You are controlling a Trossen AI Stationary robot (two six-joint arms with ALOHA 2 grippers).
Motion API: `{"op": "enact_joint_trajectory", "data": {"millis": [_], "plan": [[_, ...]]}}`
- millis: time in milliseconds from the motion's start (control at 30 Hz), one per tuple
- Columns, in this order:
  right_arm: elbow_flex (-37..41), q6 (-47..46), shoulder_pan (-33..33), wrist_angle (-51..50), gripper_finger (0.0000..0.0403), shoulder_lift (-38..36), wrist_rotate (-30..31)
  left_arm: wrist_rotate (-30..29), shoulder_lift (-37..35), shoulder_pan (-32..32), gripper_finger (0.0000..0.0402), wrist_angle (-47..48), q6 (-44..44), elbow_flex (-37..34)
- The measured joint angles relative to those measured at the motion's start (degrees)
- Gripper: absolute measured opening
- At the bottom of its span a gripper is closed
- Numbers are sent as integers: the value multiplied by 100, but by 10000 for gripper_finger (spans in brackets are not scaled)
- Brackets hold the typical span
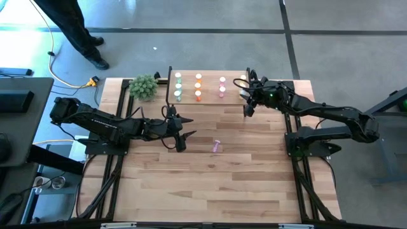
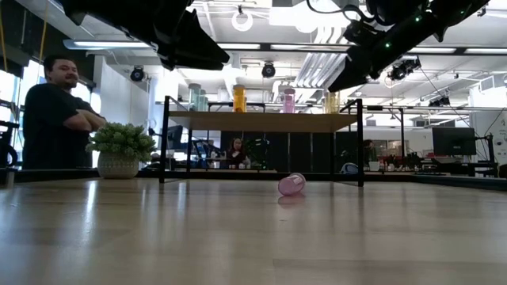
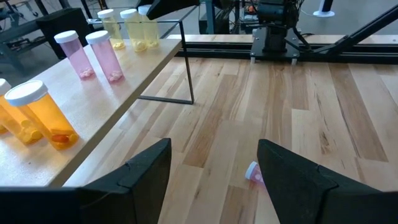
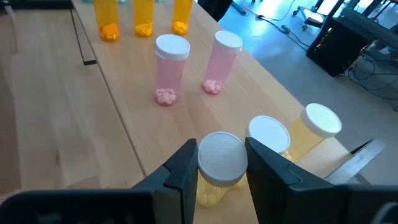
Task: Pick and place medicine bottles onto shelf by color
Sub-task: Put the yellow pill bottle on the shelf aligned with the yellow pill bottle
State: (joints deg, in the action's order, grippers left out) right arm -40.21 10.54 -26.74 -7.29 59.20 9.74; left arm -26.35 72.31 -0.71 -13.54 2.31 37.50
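Yellow bottle is clamped at its cap by the right gripper over the shelf; left gripper is open above the fallen pink bottle.

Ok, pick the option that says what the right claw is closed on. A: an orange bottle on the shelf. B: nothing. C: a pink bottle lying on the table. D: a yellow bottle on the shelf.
D: in the right wrist view the right claw grips the white cap of a yellow bottle standing on the shelf, while the pink bottle lies alone on the table.
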Motion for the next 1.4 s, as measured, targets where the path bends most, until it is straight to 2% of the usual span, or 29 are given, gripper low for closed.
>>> {"op": "enact_joint_trajectory", "data": {"millis": [267,533,767,1400], "plan": [[-9,-211,0,-48,99,0,-147,0,0,0,230,-1,0,-1],[-436,-319,1,-725,99,0,-154,2,0,0,230,0,0,0],[-406,-430,15,-744,99,48,-501,2,0,0,230,0,2,0],[-352,-301,11,-688,99,127,-431,15,0,-1,230,2,2,-2]]}}
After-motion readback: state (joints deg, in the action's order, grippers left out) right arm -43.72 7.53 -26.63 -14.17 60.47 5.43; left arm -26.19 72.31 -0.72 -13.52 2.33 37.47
